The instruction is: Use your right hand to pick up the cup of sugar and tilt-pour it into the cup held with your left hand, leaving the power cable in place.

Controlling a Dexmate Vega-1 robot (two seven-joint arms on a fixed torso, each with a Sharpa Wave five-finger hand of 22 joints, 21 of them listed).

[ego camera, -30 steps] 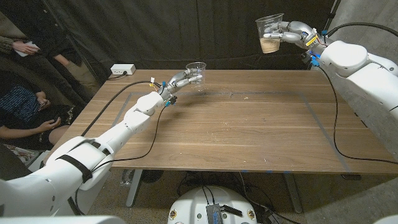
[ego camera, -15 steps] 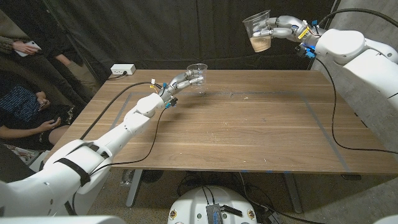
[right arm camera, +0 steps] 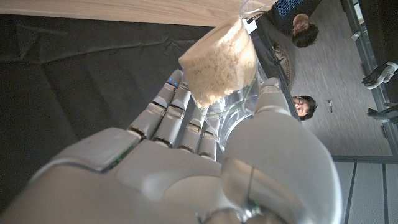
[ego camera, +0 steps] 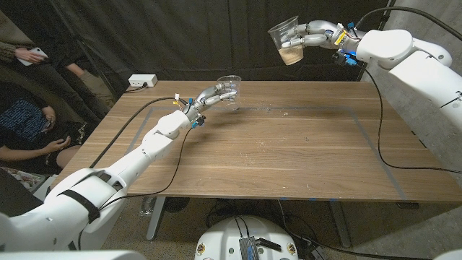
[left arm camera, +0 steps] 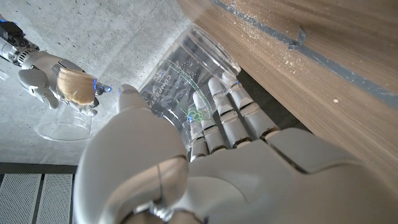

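Observation:
My right hand [ego camera: 316,36] holds a clear plastic cup of sugar [ego camera: 286,41] high above the table's far edge, tilted a little with its mouth toward my left. Brownish sugar [right arm camera: 217,65] fills its bottom, and my right hand [right arm camera: 186,174] wraps the cup's side. My left hand [ego camera: 209,95] grips an empty clear cup [ego camera: 229,89] just above the table, left of centre at the far side. In the left wrist view my left hand [left arm camera: 180,168] clasps the empty cup [left arm camera: 180,87], and the sugar cup [left arm camera: 71,93] hangs off to one side in the other hand. The sugar cup is right of and above the empty one.
A white power strip [ego camera: 141,81] sits at the table's far left corner, its black cable [ego camera: 119,133] running down the left side. Blue tape lines [ego camera: 361,123] mark a rectangle on the wooden table [ego camera: 274,159]. People sit and stand at the far left [ego camera: 29,115].
My right hand has carried the sugar cup leftward, closer to the empty cup, and tilted it more. My left hand and its cup stay put.

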